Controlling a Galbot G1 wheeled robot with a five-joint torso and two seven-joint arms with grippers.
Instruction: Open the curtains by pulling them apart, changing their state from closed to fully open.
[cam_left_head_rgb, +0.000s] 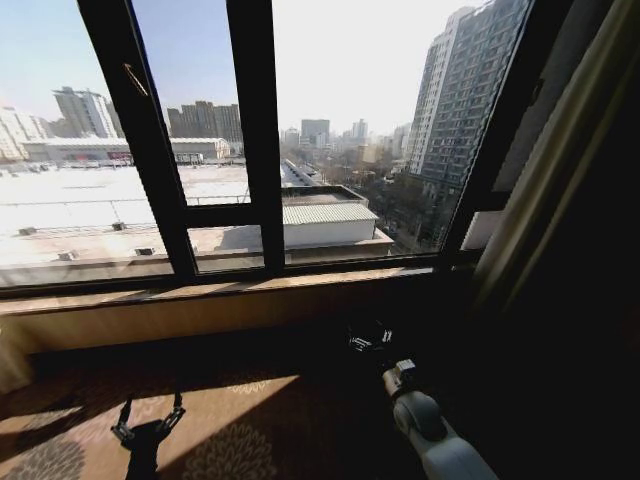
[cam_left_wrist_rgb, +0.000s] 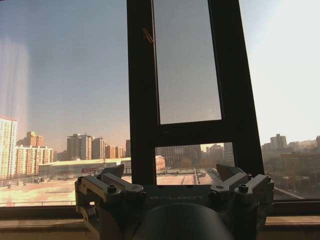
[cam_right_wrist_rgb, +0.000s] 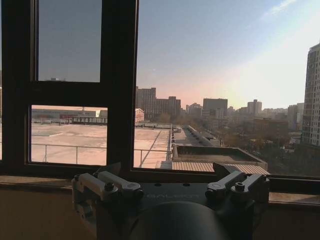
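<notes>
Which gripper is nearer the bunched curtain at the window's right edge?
Right. The right gripper sits low just left of the curtain; the left gripper is far off, up in the air.

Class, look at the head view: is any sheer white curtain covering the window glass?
No: the window stands bare, with city buildings plainly visible through it.

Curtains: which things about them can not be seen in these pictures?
- Head view: the curtains, a pale gathered band at the right, are cut off by the top edge; their rail is hidden.
- Head view: their lower part is lost in shadow beside the dark drape.
- Head view: most of the left panel is past the left edge.
</notes>
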